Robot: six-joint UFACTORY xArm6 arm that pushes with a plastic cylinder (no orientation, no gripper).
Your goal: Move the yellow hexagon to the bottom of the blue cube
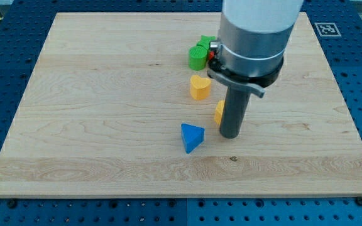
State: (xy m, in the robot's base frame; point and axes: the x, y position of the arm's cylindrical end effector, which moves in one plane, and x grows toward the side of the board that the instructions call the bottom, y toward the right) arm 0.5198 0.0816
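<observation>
Item 1, wooden board (105, 94): the arm carries no claw, only a dark rod gripping nothing, its tip (230, 135) set down just below a yellow block (219, 112), mostly hidden behind the rod, apparently the hexagon, shape not fully readable. Item 2: a blue block (191, 137), more wedge than cube from here, sits just below-left; a yellow heart (200, 87) and green blocks (199, 54) lie above. The tip's near-side placement likely suits an upward push.
</observation>
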